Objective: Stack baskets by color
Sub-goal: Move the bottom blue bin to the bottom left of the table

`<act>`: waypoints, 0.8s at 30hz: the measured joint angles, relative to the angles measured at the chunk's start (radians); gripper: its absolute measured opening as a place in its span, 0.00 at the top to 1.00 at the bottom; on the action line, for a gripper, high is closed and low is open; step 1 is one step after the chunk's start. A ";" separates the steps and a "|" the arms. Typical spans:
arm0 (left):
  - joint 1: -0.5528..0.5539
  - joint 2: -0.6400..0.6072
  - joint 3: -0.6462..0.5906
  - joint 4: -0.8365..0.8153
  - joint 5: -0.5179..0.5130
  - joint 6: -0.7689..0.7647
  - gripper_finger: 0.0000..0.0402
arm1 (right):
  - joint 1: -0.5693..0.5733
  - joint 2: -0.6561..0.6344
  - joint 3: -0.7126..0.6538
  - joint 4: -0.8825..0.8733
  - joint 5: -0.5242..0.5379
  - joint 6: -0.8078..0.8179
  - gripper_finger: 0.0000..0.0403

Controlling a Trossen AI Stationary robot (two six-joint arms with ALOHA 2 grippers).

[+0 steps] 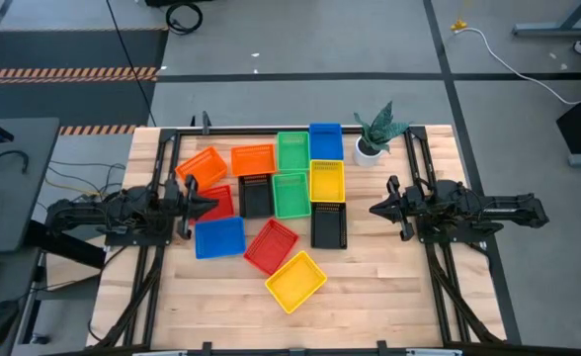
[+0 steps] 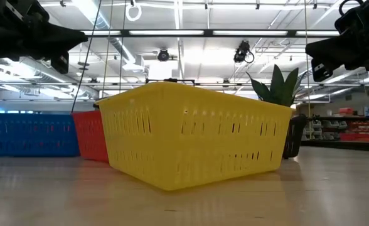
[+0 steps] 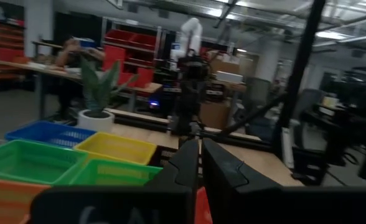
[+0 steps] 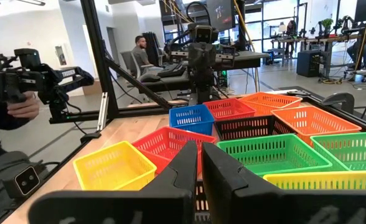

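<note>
Several mesh baskets lie close together on the wooden table: two orange [image 1: 203, 165] [image 1: 253, 158], two green [image 1: 292, 150] [image 1: 290, 194], two blue [image 1: 325, 140] [image 1: 219, 237], two red [image 1: 214, 203] [image 1: 271, 245], two black [image 1: 256, 195] [image 1: 329, 225], and two yellow [image 1: 327, 181] [image 1: 295, 281]. Each rests on its bottom, and none is stacked. My left gripper [image 1: 211, 204] [image 3: 200, 146] hovers level at the cluster's left edge, above a red basket, shut and empty. My right gripper [image 1: 373, 209] [image 4: 200, 148] hovers level to the right of the cluster, shut and empty.
A green plant in a white pot [image 1: 373, 146] stands at the far right, beside the blue basket. Black frame rails [image 1: 162, 163] [image 1: 416, 158] run along both table sides. Bare wood lies along the near edge [image 1: 370, 307]. People sit beyond the table [image 4: 142, 53].
</note>
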 joint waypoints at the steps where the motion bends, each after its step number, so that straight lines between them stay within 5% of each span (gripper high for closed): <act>1: 0.000 0.000 0.000 0.000 -0.013 0.000 0.93 | 0.000 0.000 0.000 0.000 0.000 0.000 0.93; 19: -0.001 0.007 0.000 0.052 -0.051 -0.034 0.92 | 0.000 0.000 0.000 0.008 0.010 -0.006 0.93; 24: -0.002 0.142 0.003 0.200 -0.117 0.047 0.97 | 0.000 0.000 0.000 0.086 0.010 0.103 0.93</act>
